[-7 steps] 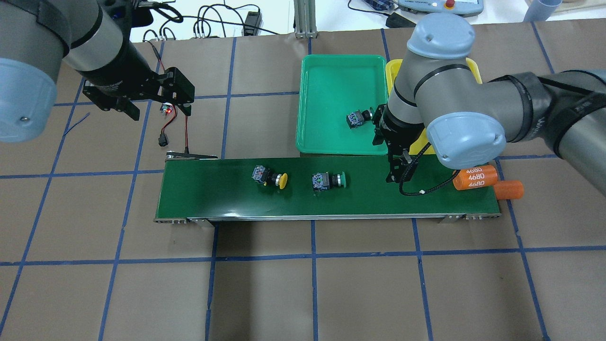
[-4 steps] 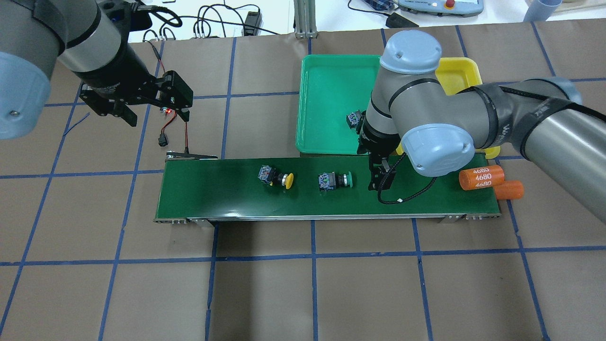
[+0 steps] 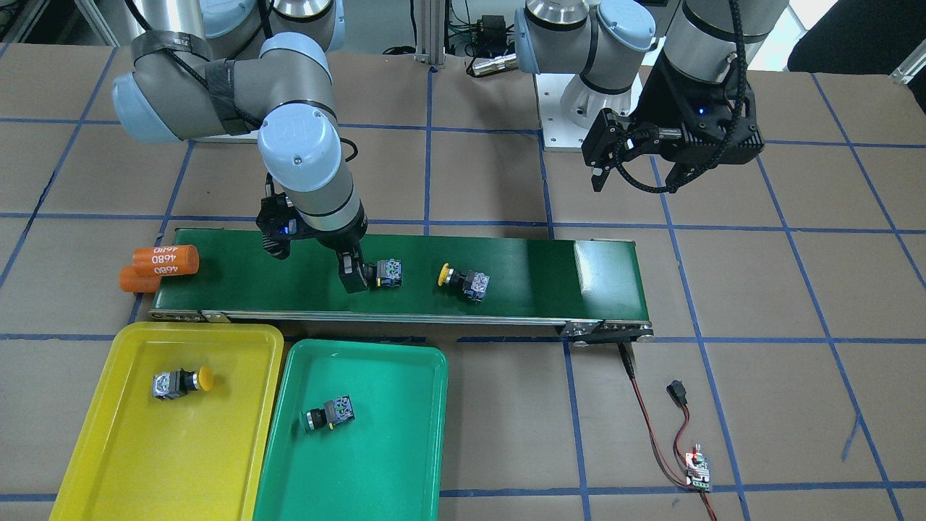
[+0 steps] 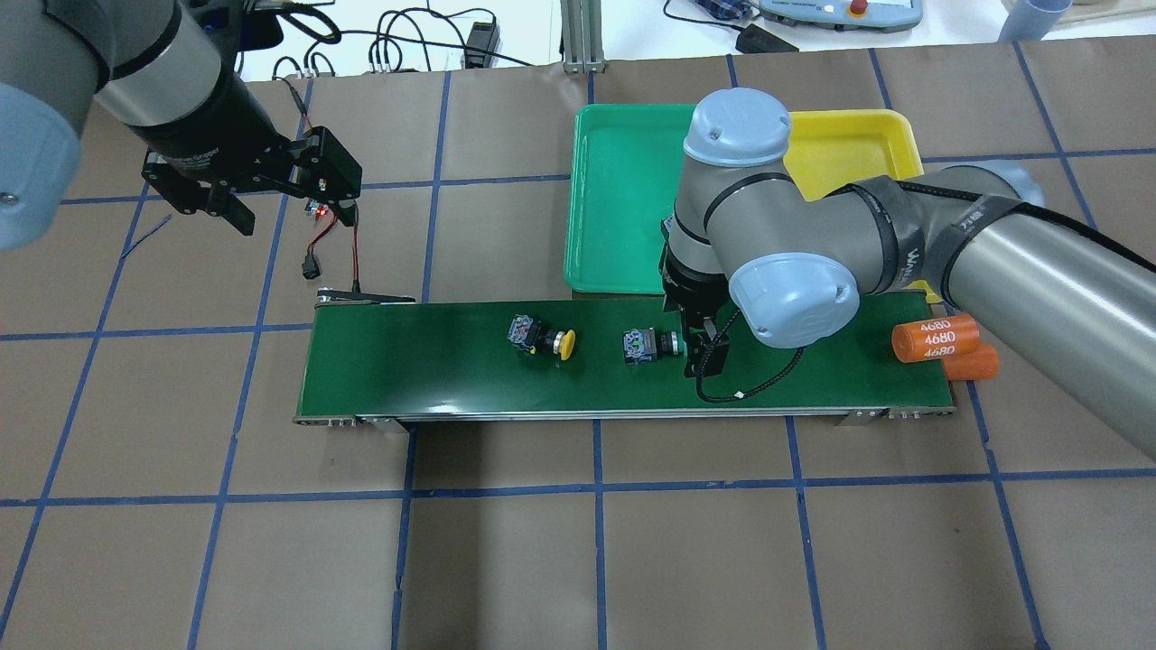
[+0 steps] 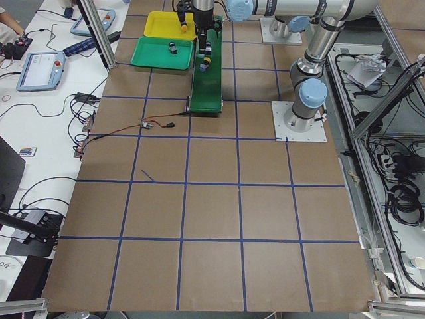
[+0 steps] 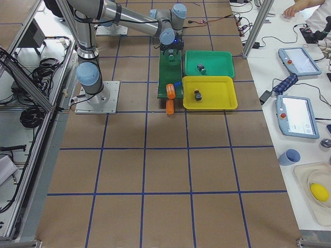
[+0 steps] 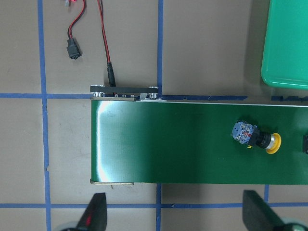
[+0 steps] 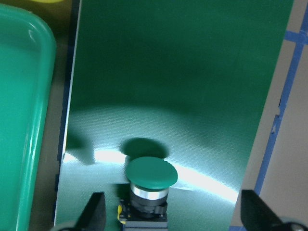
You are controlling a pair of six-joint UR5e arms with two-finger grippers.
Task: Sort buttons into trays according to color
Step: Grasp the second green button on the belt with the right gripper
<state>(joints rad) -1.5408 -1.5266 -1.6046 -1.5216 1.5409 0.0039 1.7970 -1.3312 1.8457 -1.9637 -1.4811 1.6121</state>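
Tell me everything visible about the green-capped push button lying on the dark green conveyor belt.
The green-capped push button has a smooth round green plastic-looking cap, a shiny metal ring, a black neck and a grey-blue block body. It lies on its side on the dark green conveyor belt. The open right gripper hangs over it, one finger on each side, not touching it.

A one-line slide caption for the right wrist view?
Open right gripper over a green button on the belt, green tray alongside.
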